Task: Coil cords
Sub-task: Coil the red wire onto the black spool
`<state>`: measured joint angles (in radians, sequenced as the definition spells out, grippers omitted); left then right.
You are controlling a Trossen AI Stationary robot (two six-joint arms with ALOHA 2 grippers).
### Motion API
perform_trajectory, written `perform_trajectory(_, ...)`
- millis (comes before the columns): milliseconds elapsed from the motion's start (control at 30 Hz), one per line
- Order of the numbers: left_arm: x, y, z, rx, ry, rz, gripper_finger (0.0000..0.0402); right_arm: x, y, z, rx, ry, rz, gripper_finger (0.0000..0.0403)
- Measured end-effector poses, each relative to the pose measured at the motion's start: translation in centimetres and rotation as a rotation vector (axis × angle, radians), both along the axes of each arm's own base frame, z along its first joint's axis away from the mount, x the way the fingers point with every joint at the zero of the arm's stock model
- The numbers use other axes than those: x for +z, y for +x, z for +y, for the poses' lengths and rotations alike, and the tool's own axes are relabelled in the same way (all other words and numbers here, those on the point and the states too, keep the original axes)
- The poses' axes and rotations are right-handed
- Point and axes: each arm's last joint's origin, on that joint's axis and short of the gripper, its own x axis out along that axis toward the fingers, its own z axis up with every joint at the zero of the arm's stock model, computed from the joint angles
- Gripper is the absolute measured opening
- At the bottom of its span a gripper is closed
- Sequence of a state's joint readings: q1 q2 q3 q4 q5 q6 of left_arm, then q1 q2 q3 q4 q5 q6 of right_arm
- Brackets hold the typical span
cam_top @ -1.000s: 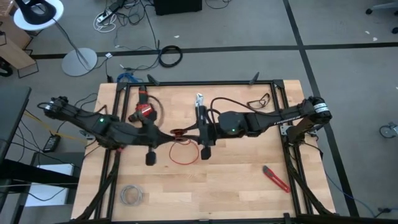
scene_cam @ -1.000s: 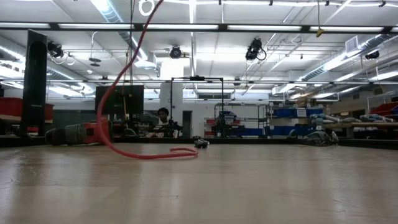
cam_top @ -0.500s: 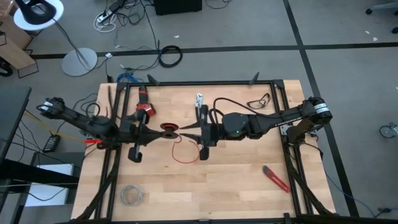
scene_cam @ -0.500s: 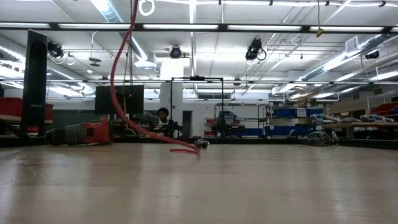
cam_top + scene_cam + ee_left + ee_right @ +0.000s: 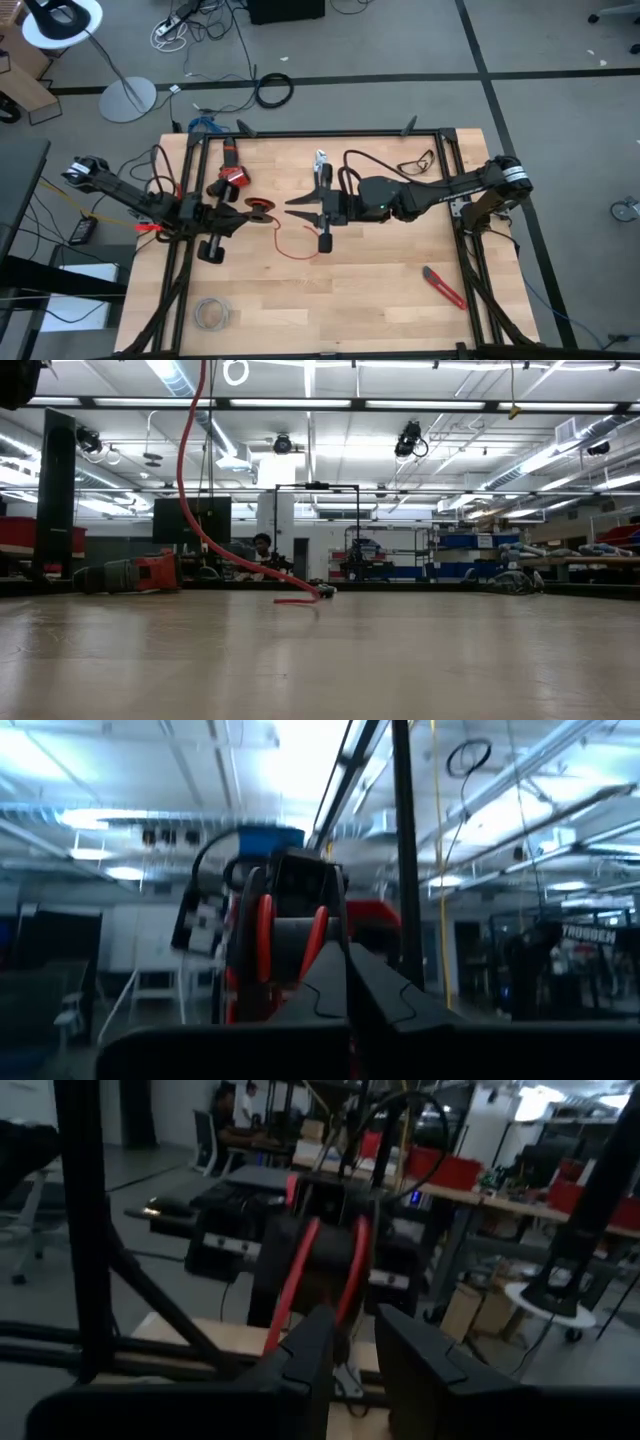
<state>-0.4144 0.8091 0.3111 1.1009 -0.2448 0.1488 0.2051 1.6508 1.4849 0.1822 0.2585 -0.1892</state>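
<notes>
The thin red wire (image 5: 280,236) ends on a small spool (image 5: 263,206) held up above the middle of the table. From the spool it drops to the wood, where its tail (image 5: 298,600) lies. My left gripper (image 5: 252,207) comes tilted upward from the table's left and is shut at the spool. My right gripper (image 5: 290,204) faces it from the right, just past the spool, fingers a little apart (image 5: 350,1355). The spool's red rims show in both wrist views (image 5: 265,935) (image 5: 300,1270). My left gripper pinches the spool (image 5: 312,942) between its two shut fingers, coming tilted upward from the table's left. The fingers hide the place of contact. The spool stands lifted clear, and the rest of the wire hangs slack from it, its tail end on the table. My right gripper: I cannot tell whether its fingertips touch the spool.
A red-and-black tool (image 5: 232,178) lies behind the left gripper. A pale grey wire bundle (image 5: 211,314) lies near the front left. A red cutter (image 5: 443,287) lies at the front right. A black cable (image 5: 420,160) lies at the far right. Bare wood (image 5: 370,290) lies in front.
My left gripper has drawn back toward the table's left edge with the spool. The wire's round loop on the table has been pulled out and part of it lifted, so only a short tail lies there now. My right gripper has risen a little.
</notes>
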Motion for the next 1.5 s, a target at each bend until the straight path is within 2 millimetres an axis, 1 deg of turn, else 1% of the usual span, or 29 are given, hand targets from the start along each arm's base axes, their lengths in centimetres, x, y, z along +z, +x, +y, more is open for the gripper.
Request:
perform_trajectory(433,-0.7,1.2,-0.5,0.008,0.015,-0.046,0.0,-1.1,1.0,-0.4,0.038,0.038,0.015,0.0077)
perform_trajectory(767,-0.7,1.3,-0.6,0.009,0.008,-0.062,0.0,-1.0,1.2,-1.0,0.067,0.057,0.011,0.0077)
perform_trajectory(933,-0.7,1.3,-0.6,0.009,0.009,-0.059,0.0,-1.0,1.2,-0.9,0.087,0.058,0.007,0.0077)
perform_trajectory(1333,-0.9,1.4,-0.6,0.027,0.006,-0.033,0.0,-1.0,1.2,-1.4,0.076,0.061,0.005,0.0077)
perform_trajectory(1500,-0.6,1.8,-0.7,0.033,0.016,0.0,0.0,-1.0,1.2,-1.4,0.073,0.061,0.005,0.0077)
